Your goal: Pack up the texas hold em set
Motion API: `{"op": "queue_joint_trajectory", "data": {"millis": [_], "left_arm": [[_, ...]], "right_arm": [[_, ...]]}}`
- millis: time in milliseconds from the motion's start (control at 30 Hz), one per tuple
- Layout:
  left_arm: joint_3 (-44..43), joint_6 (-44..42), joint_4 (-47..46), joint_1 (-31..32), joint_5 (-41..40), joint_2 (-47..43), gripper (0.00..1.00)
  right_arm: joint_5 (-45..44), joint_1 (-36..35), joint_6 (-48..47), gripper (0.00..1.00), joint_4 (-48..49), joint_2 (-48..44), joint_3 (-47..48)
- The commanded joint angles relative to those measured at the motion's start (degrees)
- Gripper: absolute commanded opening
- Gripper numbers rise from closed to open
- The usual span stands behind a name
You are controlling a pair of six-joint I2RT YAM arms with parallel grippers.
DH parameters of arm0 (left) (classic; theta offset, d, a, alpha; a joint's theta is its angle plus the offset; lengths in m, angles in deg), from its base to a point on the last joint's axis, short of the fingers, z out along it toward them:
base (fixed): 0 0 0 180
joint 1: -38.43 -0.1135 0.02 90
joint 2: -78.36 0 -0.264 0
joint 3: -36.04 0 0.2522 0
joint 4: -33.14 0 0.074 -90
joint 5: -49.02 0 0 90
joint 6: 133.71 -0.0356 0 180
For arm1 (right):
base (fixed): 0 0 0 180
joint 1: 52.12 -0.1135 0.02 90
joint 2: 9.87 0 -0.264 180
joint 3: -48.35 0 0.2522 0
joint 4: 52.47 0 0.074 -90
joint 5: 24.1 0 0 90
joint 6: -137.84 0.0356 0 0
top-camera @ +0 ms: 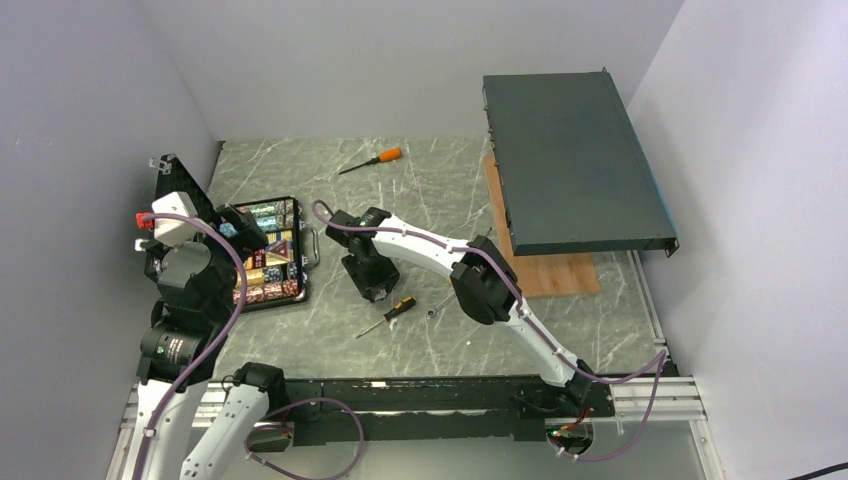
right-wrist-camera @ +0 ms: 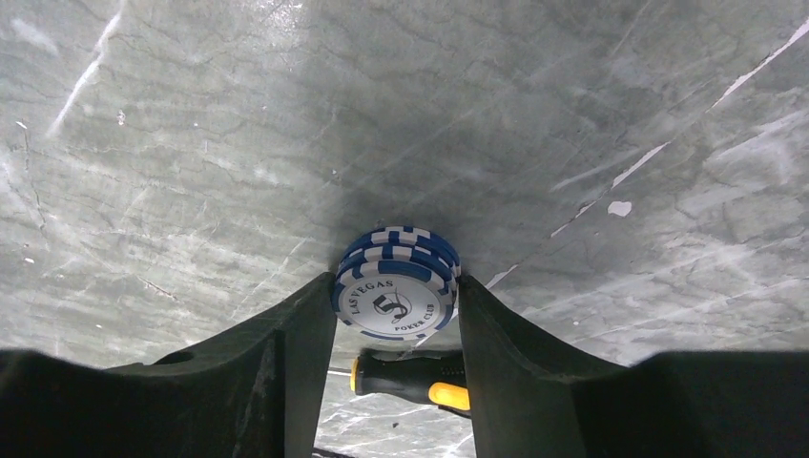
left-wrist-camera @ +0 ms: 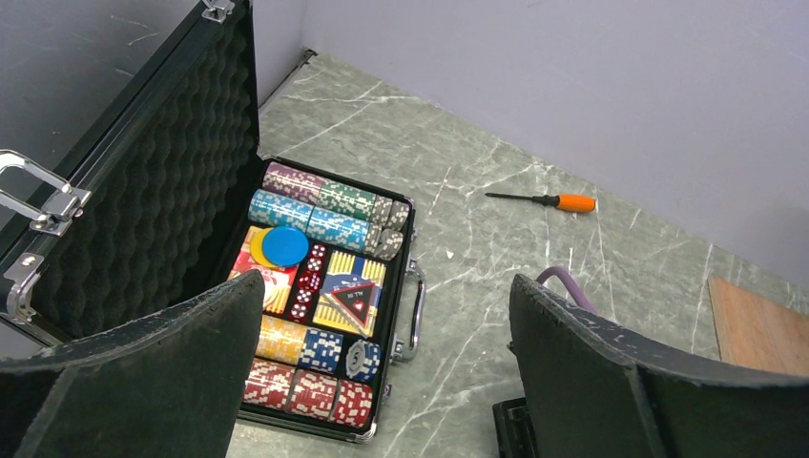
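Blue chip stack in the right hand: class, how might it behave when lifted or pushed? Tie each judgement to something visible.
The blue chip stack is several separate discs, so it could shear apart if the right hand squeezes unevenly. Each chip looks rigid, unlikely to bend. Round edges suggest a dropped chip may roll across the smooth table.

Top view, left: the left arm covers much of the case. Left wrist view: the left claw hides the case's lower-left corner; the lid runs off the upper left. Right wrist view, bottom: the right claw hides both ends of the screwdriver.
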Motion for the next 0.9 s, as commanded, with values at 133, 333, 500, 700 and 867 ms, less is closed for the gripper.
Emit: {"op": "queue_joint_trajectory", "data": {"millis": [133,333,500,700,867], "left_arm": [[-0.8,-0.7,-2.2,-0.3,1.0,0.5,0.99],[-0.8,-0.7,-2.2,-0.3,1.2,0.5,0.99],[-0.8,-0.7,-2.2,-0.3,1.3,0.6,0.99],[-0.8,-0.7,-2.2,-0.3,1.3,0.8,0.99],[-0.8,-0.7,-2.2,-0.3,1.5,1.1,0.99]], "right_arm": [[-4.8,0.9,-2.1,0.52,-2.5,9.9,-0.3],[-5.1,1.0,-1.9,0.53,-2.1,11.1,0.3],[-5.5,1.0,-1.6,0.47,-0.3,10.9,-0.8],[-7.1,1.1,-1.2,0.27,4.3,8.6,-5.6],[-7.4,0.9,-1.9,0.15,7.6,5.3,-8.2]]}}
